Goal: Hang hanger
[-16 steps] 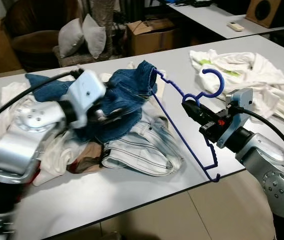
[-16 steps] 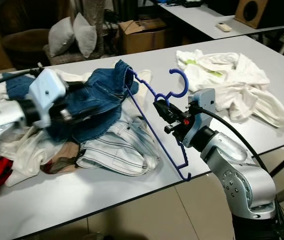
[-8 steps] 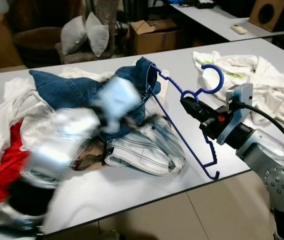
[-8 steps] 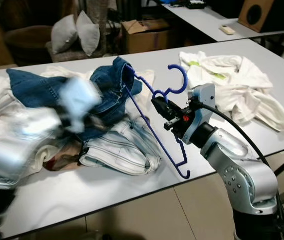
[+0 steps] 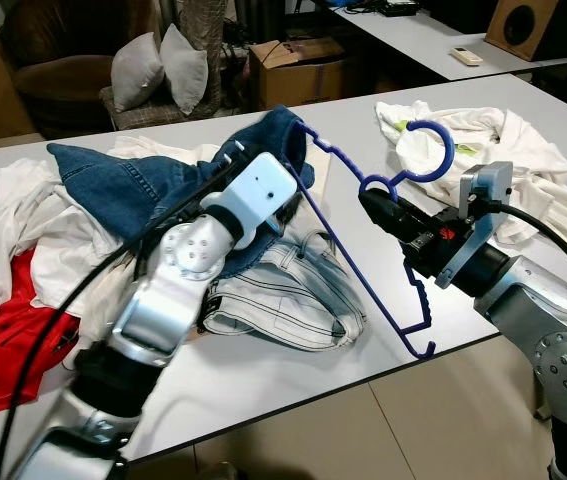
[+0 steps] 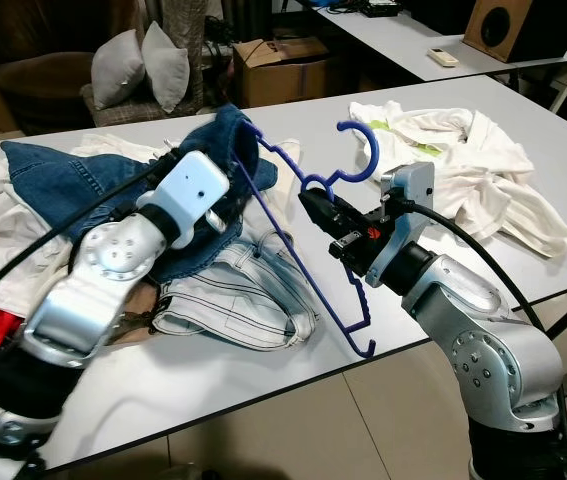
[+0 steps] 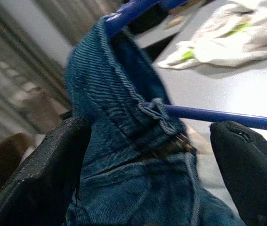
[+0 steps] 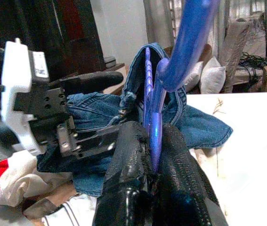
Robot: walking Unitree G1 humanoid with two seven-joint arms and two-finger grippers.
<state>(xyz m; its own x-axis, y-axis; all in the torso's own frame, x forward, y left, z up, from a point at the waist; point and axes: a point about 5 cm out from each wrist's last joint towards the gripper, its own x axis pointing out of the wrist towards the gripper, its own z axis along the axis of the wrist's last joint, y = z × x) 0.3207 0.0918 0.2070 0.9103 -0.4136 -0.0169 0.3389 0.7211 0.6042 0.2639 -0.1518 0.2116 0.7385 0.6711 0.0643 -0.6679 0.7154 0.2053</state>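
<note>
Tool on my right arm clenches the blue hanger by its neck, tilted above the tabletop. My left tool gapes around the denim jeans caught on the hanger's far end. Lifting now could drag the jeans along or slip them off.

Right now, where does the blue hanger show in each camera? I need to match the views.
Left eye: blue hanger centre-right, neck in the right gripper.
Right eye: centre, hook above the gripper.
Left wrist: bar through the denim jeans.
Right wrist: between the fingers.
Shared landmark: the jeans draped over its far corner.
</note>
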